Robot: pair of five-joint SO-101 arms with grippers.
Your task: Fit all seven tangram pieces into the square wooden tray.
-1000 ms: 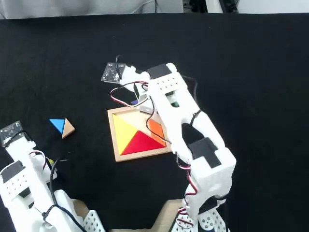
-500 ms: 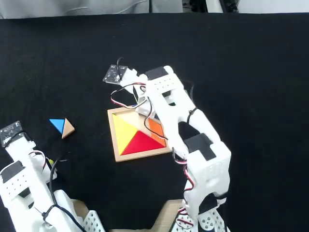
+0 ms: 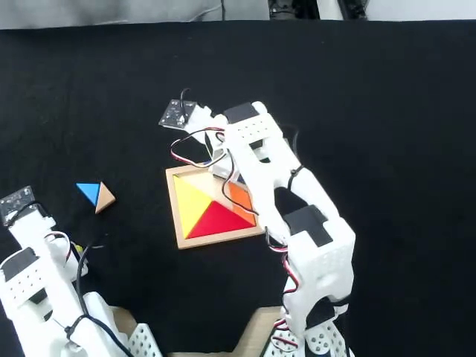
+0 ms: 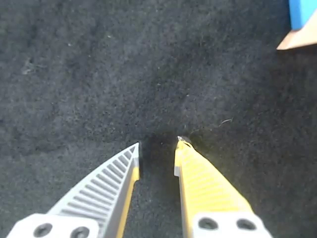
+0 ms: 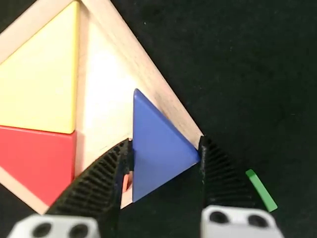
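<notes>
A: Near end first. Left tool (image 4: 157, 148)?

B: Released, nothing between the fingers. Hangs low over bare counter (image 4: 74, 59). Just beyond it, light blue triangle (image 3: 88, 192) and tan triangle (image 3: 105, 198), touching each other, loose on the counter and well apart from the tray (image 3: 175, 216).

A: Tray contents?

B: Yellow triangle (image 3: 195, 201), red triangle (image 3: 221, 221) and orange piece (image 3: 242, 197) seated, the orange partly hidden under the arm. Bare wood toward the far corner.

A: Right tool (image 5: 164, 145)?

B: Clenched on the dark blue triangle (image 5: 158, 148), one finger on each side. Holds it across the tray's far rim, part over the bare wood, part out over the counter. Cannot tell whether resting on the rim or clear of it. Farther out, green piece (image 5: 260, 191) on the counter outside the tray.

A: Step in hand?

B: Judged as seating the dark blue triangle. Three pieces in, four out, counting this one.

A: Next move?

B: Probably calls for drawing the piece inward off the rim, squaring its edges to the corner and the yellow triangle, lowering flat, then letting go. Risk of one edge perching on the rim.
</notes>
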